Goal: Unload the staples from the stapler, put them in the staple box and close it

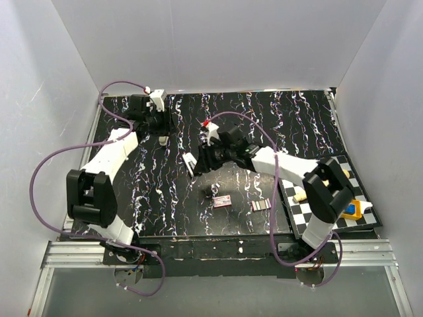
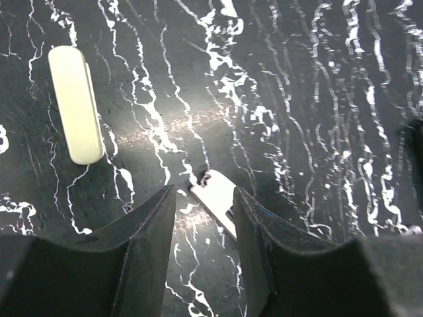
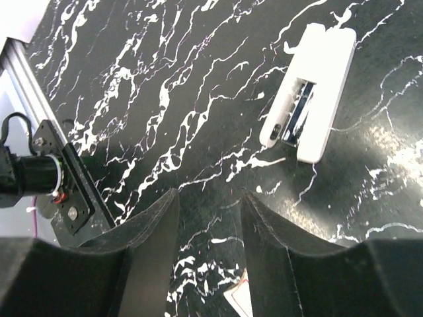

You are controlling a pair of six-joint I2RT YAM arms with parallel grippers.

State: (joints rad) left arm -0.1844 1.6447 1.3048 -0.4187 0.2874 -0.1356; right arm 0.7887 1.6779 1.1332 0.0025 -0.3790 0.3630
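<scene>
Right wrist view: stapler down on the table, both jaws unclamped

I see the white stapler (image 3: 309, 92) lying flat on the black marbled table (image 3: 165, 79), its metal channel showing. It is clear of the right jaws, which stand apart with nothing between them. On the left wrist view, the left jaws stand part-way apart, high above the table, with a pale flat strip (image 2: 217, 197) beyond their tips. A cream oblong piece (image 2: 76, 105) lies apart from them.

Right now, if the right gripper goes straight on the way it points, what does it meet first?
Probably the bare table top: the right gripper tilts down toward it. The white stapler lies to the side of that line, so I think it would be missed; depth is unclear.
</scene>
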